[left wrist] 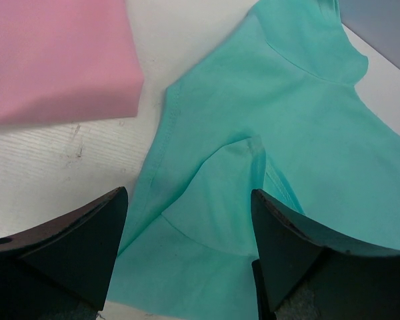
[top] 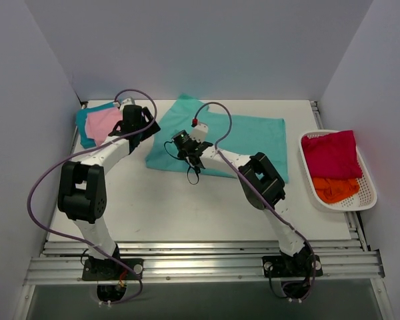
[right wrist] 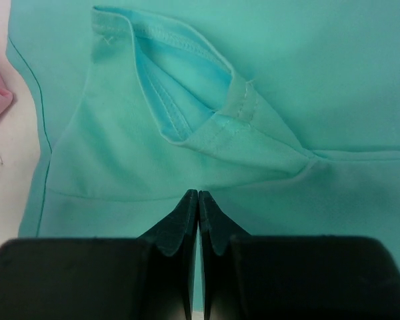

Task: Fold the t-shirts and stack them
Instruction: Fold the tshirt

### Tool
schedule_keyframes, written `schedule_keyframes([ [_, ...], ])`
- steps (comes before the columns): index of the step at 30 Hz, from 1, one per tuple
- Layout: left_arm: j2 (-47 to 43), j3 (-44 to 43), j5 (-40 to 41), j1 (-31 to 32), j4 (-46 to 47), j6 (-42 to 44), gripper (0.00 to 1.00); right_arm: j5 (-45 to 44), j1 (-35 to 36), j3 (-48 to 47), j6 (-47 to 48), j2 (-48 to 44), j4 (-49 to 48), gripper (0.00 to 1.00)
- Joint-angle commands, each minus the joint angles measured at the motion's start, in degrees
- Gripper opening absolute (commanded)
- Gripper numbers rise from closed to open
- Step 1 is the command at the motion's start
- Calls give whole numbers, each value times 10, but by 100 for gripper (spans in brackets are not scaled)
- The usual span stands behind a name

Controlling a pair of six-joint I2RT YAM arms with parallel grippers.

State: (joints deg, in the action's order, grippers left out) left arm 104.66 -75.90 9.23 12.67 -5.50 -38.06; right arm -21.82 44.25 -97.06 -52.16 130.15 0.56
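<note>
The right gripper (right wrist: 198,199) is pinching shut on the light, limp mint green t-shirt (right wrist: 320,80) beside its folded-in sleeve, mid-frame; the left gripper (left wrist: 187,200) is hovering wide open.

The pink tee (top: 105,123) hides most of the teal tee (top: 85,130); crimson tee (top: 330,153) overlaps the orange tee (top: 335,189).

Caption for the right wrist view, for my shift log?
Right gripper pinched shut on the mint green t-shirt, just below its sleeve opening.

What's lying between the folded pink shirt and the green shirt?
Nothing but a strip of bare white table between the pink shirt and the green shirt, clearest in the left wrist view.
</note>
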Motion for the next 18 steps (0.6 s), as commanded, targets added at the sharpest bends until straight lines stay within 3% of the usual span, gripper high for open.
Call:
schedule_keyframes([
  [1,-22,0,-2,-3,31,17,83,-21,-14,-21,6,4,16,0],
  [18,-29,17,-13,-11,44,27,82,52,-118,-71,15,94,-31,0],
])
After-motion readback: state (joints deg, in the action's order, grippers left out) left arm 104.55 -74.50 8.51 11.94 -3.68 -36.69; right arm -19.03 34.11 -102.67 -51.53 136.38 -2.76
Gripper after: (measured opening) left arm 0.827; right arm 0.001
